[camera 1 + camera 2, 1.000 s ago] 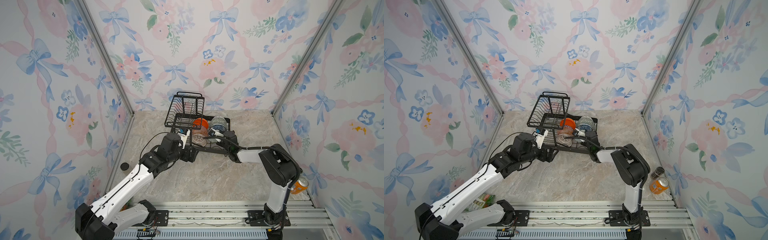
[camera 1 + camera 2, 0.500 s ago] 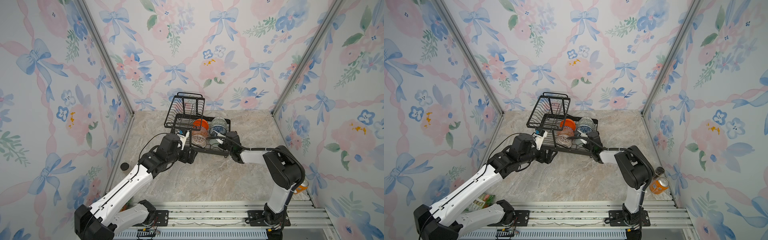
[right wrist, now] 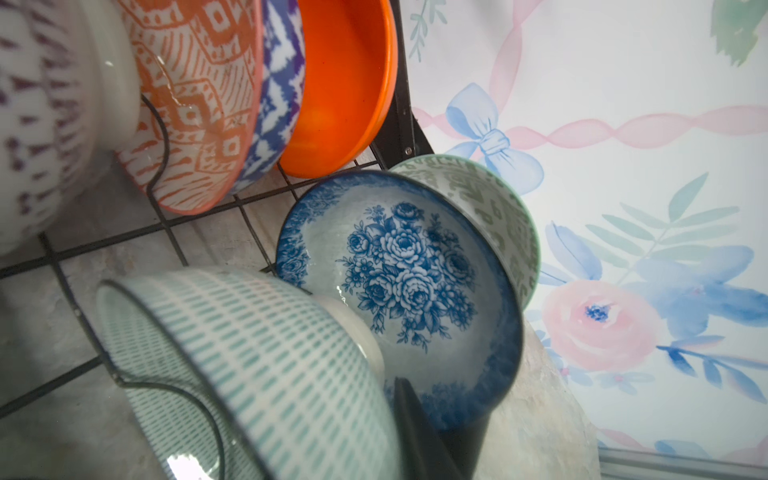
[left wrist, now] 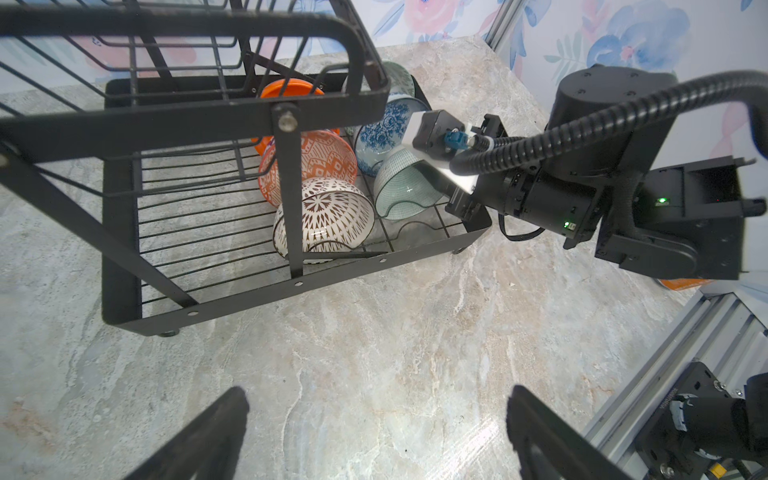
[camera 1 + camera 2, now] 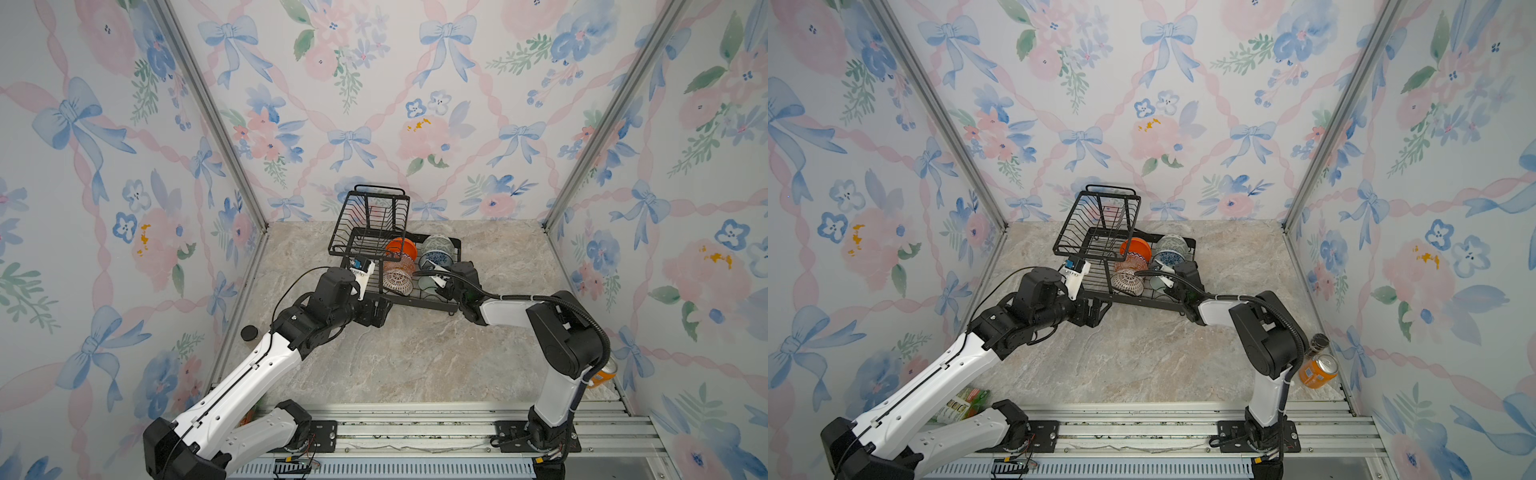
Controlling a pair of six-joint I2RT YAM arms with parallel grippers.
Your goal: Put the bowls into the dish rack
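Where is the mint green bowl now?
In a top view, the mint bowl sits in the dish rack's right front corner, beside the brown-lattice bowl.

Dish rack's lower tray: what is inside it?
Six bowls: plain orange, orange-white, brown-lattice, blue floral, mint, grey-green. The raised basket hides part of the tray.

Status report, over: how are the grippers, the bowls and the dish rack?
Left gripper open, over bare table. Right gripper at mint bowl, grip unclear. Six bowls in dish rack lower tray. Nothing blocking.
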